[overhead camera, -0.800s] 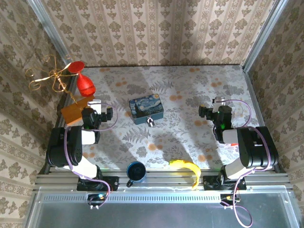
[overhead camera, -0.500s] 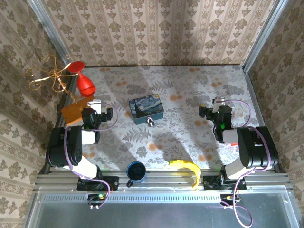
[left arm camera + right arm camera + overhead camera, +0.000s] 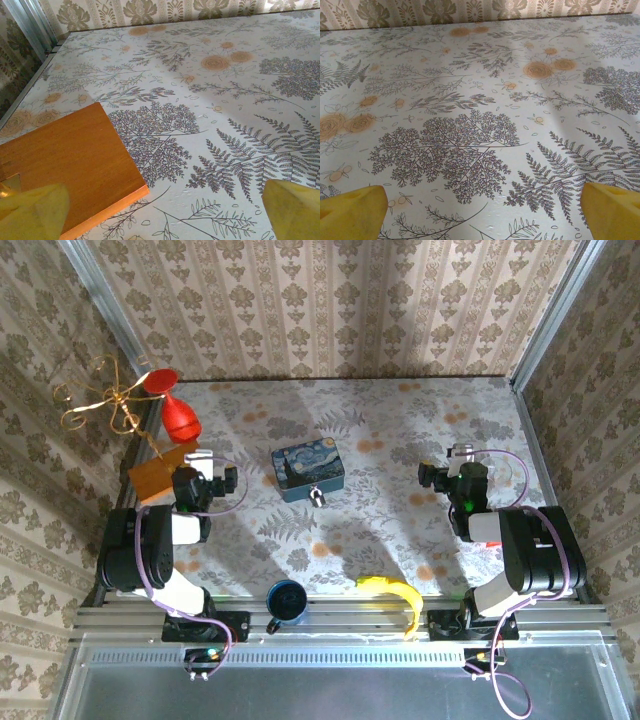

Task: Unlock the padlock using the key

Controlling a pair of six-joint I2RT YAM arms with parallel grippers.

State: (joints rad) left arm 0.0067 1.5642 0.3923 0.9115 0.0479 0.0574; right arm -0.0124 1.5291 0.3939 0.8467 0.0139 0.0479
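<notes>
Hovering well apart, the left hand [image 3: 164,212] and right hand [image 3: 482,212] both stand spread and empty, seemingly ready to reach the padlock [image 3: 317,496] against the blue tin [image 3: 305,468].

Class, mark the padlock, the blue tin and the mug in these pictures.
padlock [image 3: 317,496], top view, on its silvery body.
blue tin [image 3: 307,468], top view, on the middle of its painted lid.
mug [image 3: 287,601], top view, on its dark inside.

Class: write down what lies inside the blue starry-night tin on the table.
Its contents cannot be seen: from above, the blue tin shows its painted top, which covers the inside. A small silvery padlock sits at its near edge.
</notes>
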